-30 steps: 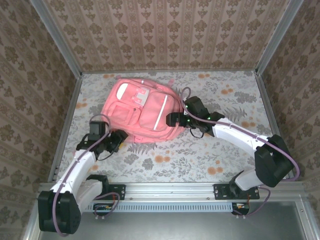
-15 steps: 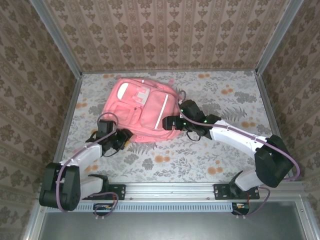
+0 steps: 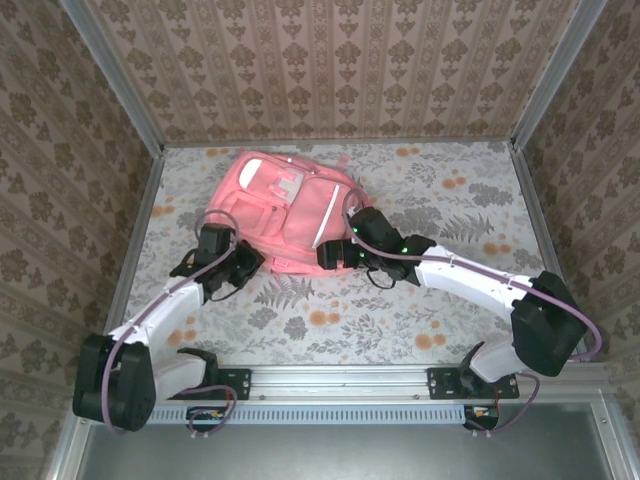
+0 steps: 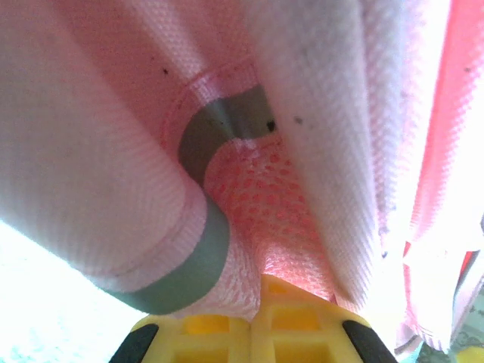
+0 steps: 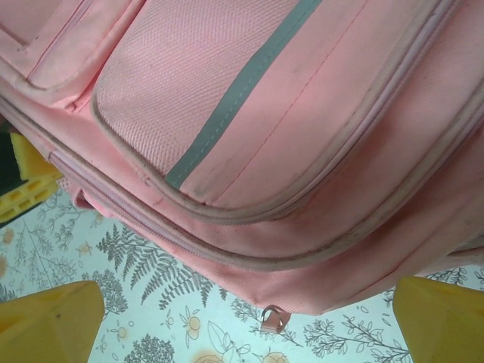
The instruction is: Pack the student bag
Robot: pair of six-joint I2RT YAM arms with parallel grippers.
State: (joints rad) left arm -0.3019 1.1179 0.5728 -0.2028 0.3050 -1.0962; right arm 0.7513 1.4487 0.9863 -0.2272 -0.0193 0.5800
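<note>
While the pink student bag (image 3: pixel 290 212) is lying on the surface (image 3: pixel 420 305), the left gripper (image 3: pixel 244 263) is clenching its fabric; the right gripper (image 3: pixel 329 256) is gaping.

Overhead view: even, diffuse light, sharp throughout, only faint shadows. Left wrist view: student bag (image 4: pixel 98 174) fabric pressed close and soft-focused, with blown-out glare at lower left and right edge. Right wrist view: bright, crisp weave, bottom corners blurred.
</note>
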